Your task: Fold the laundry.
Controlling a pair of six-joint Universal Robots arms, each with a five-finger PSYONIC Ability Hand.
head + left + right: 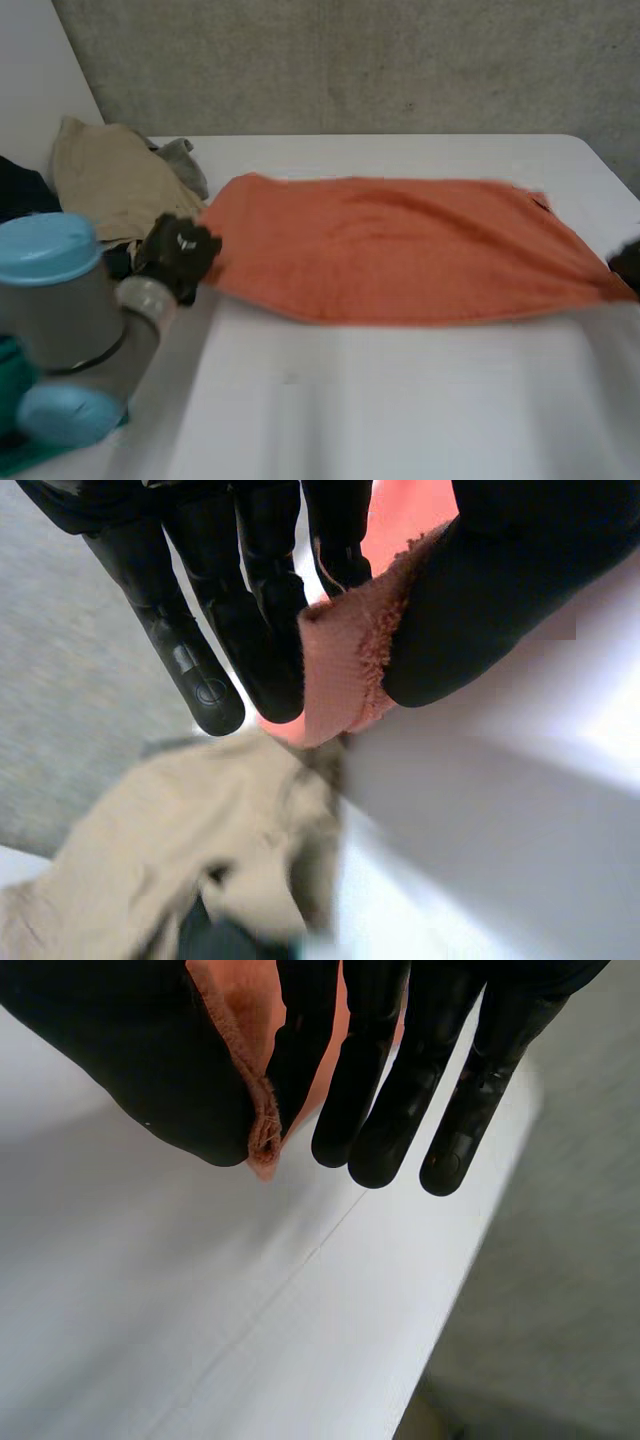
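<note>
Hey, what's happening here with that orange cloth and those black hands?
A two-armed robot is working on folding laundry. Its left robot hand pinches one end of an orange towel between thumb and fingers. Its right robot hand pinches the opposite end the same way, so the towel lies stretched out across the white table between them. A beige garment and a grey cloth sit in a heap at the table's far corner, near the left robot hand.

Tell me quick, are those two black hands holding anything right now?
Left hand: closed, pinching one end of the orange towel between thumb and fingers.
Right hand: closed, pinching the towel's other end.
</note>
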